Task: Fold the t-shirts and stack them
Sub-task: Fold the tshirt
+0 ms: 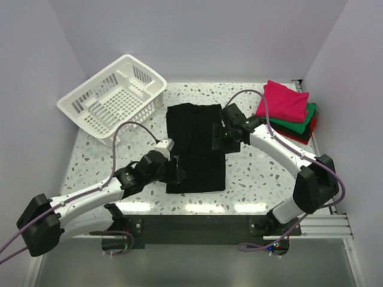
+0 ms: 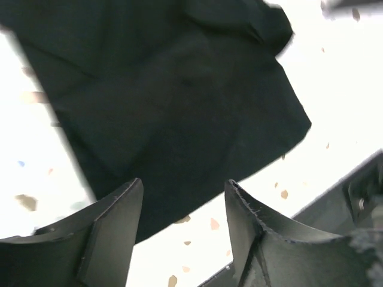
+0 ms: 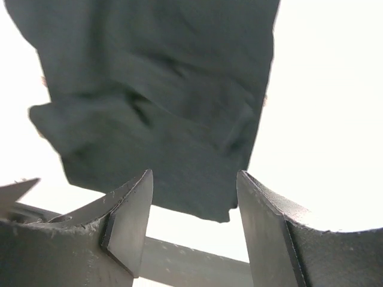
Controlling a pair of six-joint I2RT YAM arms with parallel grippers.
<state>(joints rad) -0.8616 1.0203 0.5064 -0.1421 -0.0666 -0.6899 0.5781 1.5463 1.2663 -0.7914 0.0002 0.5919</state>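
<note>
- Basket (image 1: 114, 95): white slatted plastic, rectangular with rounded corners, tipped up on one side at the far-left corner of the table (image 1: 257, 173).
- Table: white, speckled terrazzo look, glossy.
- Far-right corner holds a folded pile. The magenta shirt (image 1: 286, 100) is on top and the green shirt (image 1: 304, 122) under it. Below that a black shirt edge shows, then a red bottom shirt.
- Black shirt (image 1: 194, 149): mid-table, lying flat. It is soft matte cloth folded to a tall rectangle, with creases and a doubled-over flap on its right side.
- Left gripper (image 2: 184, 197): jaws spread with nothing between them, at the black shirt's near-left edge.
- Right gripper (image 3: 194, 179): jaws spread with nothing pinched, at the black shirt's right edge by the flap.
</note>
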